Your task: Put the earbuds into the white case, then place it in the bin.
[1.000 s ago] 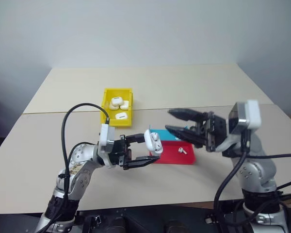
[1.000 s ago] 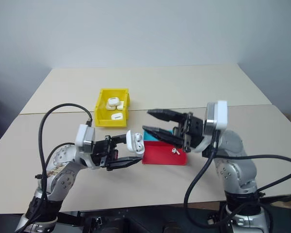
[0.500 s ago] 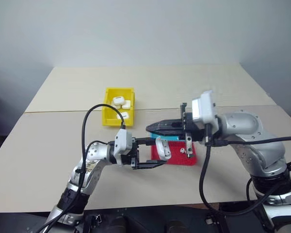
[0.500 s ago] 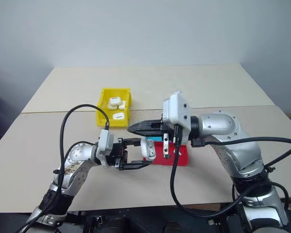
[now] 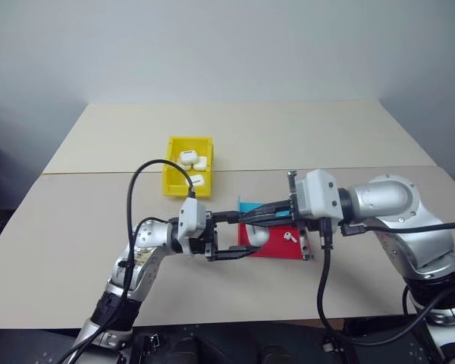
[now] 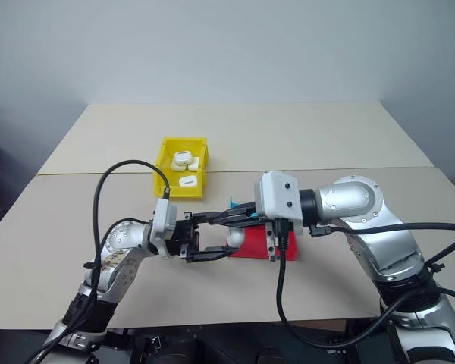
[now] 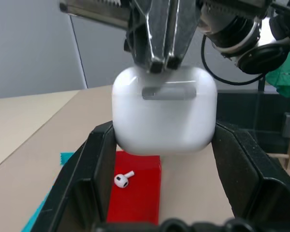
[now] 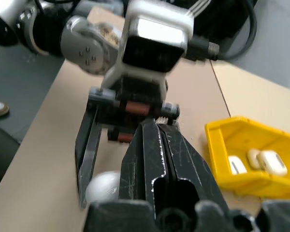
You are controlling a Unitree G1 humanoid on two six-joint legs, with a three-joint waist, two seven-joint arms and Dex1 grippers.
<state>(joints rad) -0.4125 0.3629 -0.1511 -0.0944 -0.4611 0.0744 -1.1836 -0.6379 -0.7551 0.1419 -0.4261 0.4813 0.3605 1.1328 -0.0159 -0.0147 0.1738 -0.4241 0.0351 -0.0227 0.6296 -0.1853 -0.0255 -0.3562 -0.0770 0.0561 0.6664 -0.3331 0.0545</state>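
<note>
Now the right end effector (image 6: 212, 218) has snapped its two black fingers together and swung down and across, so its closed tip rests on top of the small glossy white rounded charging case (image 7: 164, 108). That case sits clamped between the two black fingers of the left end effector (image 5: 246, 235), lifted off the pale wooden table (image 5: 303, 136) just beside the shallow red and teal plastic tray (image 5: 277, 244). A second ago the right fingers stood apart and well away from the case, whose lid was then up; in the left wrist view the lid looks shut. My reading is that the closed tip is pressing the lid down.

One tiny white stemmed earbud (image 7: 122, 179) lies loose on the red part of the tray and another on the teal part, so the loading looks incomplete unless those pieces are spare.

Count: one case in hand, two loose earbuds, one tray, and one small rectangular yellow plastic bin (image 5: 174, 146) farther back on the table, holding what appear to be three white cases (image 5: 192, 162).
</note>
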